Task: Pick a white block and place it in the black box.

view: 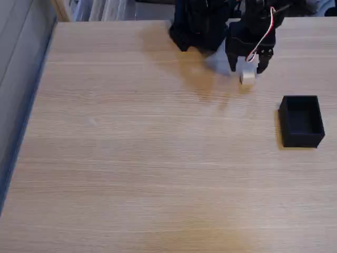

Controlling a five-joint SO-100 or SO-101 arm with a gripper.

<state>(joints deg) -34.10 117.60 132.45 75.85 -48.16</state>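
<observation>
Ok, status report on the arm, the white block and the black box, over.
Gripper at table's far edge, fingers open around white block; not gripping it. Black box empty, right of the block in the fixed view. Bare table between them.

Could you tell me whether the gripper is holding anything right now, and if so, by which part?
The gripper is open around the white block, not holding it; the blur leaves the jaws' exact contact unclear.

Black plastic arm [210,23] — blocky body, one pale grey part, red-and-white cable looped down its side.
</observation>
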